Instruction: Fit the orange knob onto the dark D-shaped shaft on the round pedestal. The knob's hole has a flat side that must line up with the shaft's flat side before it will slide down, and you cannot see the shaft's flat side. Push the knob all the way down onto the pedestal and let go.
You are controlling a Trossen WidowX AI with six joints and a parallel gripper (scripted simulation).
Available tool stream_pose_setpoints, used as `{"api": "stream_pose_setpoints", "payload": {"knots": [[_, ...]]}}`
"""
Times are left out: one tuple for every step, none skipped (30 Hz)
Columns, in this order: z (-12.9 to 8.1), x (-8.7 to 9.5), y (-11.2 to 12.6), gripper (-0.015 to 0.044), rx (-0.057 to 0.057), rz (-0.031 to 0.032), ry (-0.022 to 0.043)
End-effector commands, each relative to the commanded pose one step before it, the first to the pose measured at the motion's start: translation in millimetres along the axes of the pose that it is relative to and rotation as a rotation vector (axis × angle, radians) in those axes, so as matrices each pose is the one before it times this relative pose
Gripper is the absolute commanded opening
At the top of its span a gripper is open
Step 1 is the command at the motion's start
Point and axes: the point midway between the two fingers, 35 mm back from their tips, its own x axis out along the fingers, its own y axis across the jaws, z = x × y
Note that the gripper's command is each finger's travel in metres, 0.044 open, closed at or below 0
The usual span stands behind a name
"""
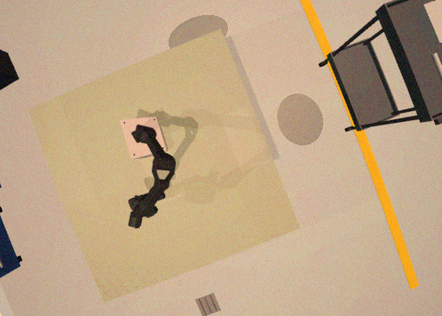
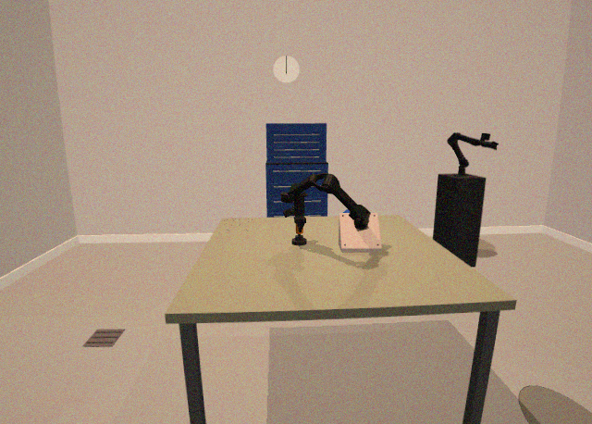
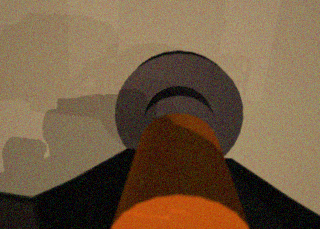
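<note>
The orange knob (image 2: 300, 230) (image 3: 177, 159) is upright in my gripper (image 2: 300, 228) (image 3: 178, 162), which is shut on it. In the wrist view a black finger stands on each side of it. The dark round pedestal (image 2: 299, 241) (image 3: 220, 89) stands on the table, directly below the knob in the exterior view. In the wrist view the knob's far end overlaps the pedestal's raised centre and hides the shaft. I cannot tell whether knob and shaft touch, or how their flat sides lie. In the top view the arm hides knob and pedestal.
The arm's base stands on a pink square plate (image 1: 130, 145) (image 2: 351, 243) with screws at its corners, on the yellowish table (image 1: 221, 92) (image 2: 239, 285). The arm arches from there to the pedestal. A second arm on a black stand (image 2: 456, 209) and a blue cabinet (image 2: 296, 142) are beyond the table.
</note>
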Motion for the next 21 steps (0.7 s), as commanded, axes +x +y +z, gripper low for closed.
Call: {"api": "stream_pose_setpoints", "payload": {"knots": [[1.12,-1.85,-0.33,0.0,0.0005,0.00223,-0.01149],[0.37,-0.61,-0.07,0.0,-0.0007,-0.00002,-0.00001],[0.42,-0.28,-0.08,0.0,-0.0002,-0.00001,-0.00001],[0.43,-0.13,-0.09,0.0,-0.0001,-0.00001,-0.00001],[0.57,-0.11,-0.05,0.0,-0.0001,0.0,-0.00002],[0.14,0.02,0.07,0.0,0.0,0.0,0.0],[0.06,0.02,0.15,0.0,0.0,0.00001,0.0],[0.06,-0.01,0.21,0.0,0.0,0.00001,0.0],[0.04,-0.01,0.23,0.0,0.0,0.00001,0.0],[-0.04,0.07,0.19,0.0,0.0,0.00001,0.0],[-0.16,0.16,0.15,0.0,0.0,0.00001,0.00001],[-0.24,0.2,0.14,0.0,0.0,0.00001,0.00001],[-0.24,0.2,0.14,0.0,0.0,0.00001,0.00001],[-0.24,0.21,0.12,0.0,0.0,0.00001,0.00001],[-0.28,0.25,0.09,0.0,0.0,0.00001,0.00001],[-0.27,0.27,-0.02,0.0,0.0,0.00001,0.00001],[-0.13,0.19,-0.12,0.0,0.0,0.0,0.0],[-0.02,0.08,-0.16,0.0,0.0,0.0,0.0],[0.04,0.0,-0.15,0.0,0.0,-0.00001,0.0],[0.11,-0.07,-0.13,0.0,0.0,-0.00001,0.0],[0.16,-0.12,-0.12,0.0,0.0,-0.00001,-0.00001]]}}
